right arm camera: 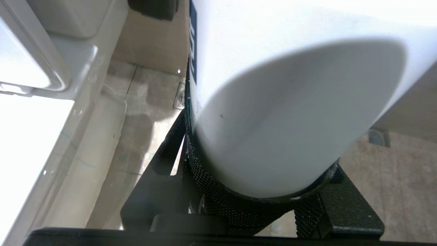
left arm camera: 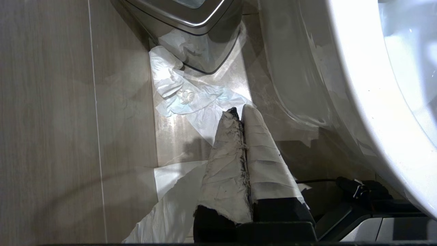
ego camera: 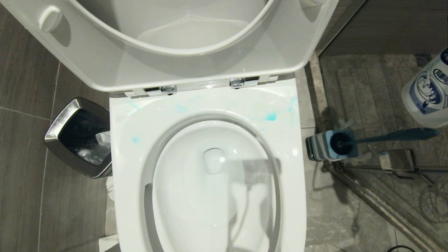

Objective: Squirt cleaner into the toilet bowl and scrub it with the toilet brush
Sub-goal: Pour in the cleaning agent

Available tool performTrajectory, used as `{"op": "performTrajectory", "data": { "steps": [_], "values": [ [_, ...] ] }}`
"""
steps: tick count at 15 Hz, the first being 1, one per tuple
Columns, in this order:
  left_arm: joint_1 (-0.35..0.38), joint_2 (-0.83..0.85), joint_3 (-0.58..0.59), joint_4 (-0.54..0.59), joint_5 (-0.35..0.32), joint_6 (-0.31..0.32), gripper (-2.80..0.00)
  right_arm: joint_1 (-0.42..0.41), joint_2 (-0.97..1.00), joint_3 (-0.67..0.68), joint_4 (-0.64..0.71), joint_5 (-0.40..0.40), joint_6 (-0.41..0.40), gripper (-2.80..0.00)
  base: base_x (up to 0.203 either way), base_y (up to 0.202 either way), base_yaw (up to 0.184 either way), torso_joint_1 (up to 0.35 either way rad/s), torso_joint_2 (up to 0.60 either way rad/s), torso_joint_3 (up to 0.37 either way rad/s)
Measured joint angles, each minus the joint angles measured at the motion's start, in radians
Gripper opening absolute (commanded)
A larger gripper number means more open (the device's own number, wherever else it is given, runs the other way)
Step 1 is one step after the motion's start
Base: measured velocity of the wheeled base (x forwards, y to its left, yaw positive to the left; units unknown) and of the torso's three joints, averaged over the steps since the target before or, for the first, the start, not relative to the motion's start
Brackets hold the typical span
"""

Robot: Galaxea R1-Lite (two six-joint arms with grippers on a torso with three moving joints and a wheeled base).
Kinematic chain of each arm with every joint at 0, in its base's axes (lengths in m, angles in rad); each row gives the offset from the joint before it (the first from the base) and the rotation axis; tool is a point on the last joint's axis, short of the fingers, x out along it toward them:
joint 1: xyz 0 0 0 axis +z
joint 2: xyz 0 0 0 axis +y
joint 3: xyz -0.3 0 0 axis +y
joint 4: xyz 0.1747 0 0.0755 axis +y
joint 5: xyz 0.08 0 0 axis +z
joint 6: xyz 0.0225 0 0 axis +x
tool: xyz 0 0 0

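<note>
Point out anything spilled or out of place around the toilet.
Cleaner lies as pale blue blots on the back of the toilet rim, not in the bowl. Crumpled tissue lies on the floor beside the bin, near the shut left gripper. The right gripper holds the white bottle off to the right.

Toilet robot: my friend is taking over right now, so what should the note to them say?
Right gripper: shut on the white cleaner bottle, at the head view's right edge, over the floor.
Left gripper: shut, empty, low beside the toilet bowl, near crumpled tissue and the bin.
Lid up. Blue cleaner blots the rim's back part.
Toilet brush sits in its striped holder, right of the bowl.
Left: set the bottle down, take the brush, scrub.
</note>
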Motion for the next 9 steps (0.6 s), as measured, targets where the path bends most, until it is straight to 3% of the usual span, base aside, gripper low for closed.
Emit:
{"op": "performTrajectory", "data": {
  "steps": [4, 9],
  "values": [
    [0.000, 0.000, 0.000, 0.001, 0.000, -0.003, -2.80, 0.000, -0.037, -0.010, 0.007, -0.014, -0.013, -2.80, 0.000, 0.000, 0.000, 0.001, 0.00, 0.017],
    [0.000, 0.000, 0.000, 0.000, 0.000, -0.003, -2.80, 0.000, -0.041, -0.012, 0.007, -0.029, -0.014, -2.80, 0.000, 0.000, 0.000, 0.003, 0.00, 0.176]
  ]
}}
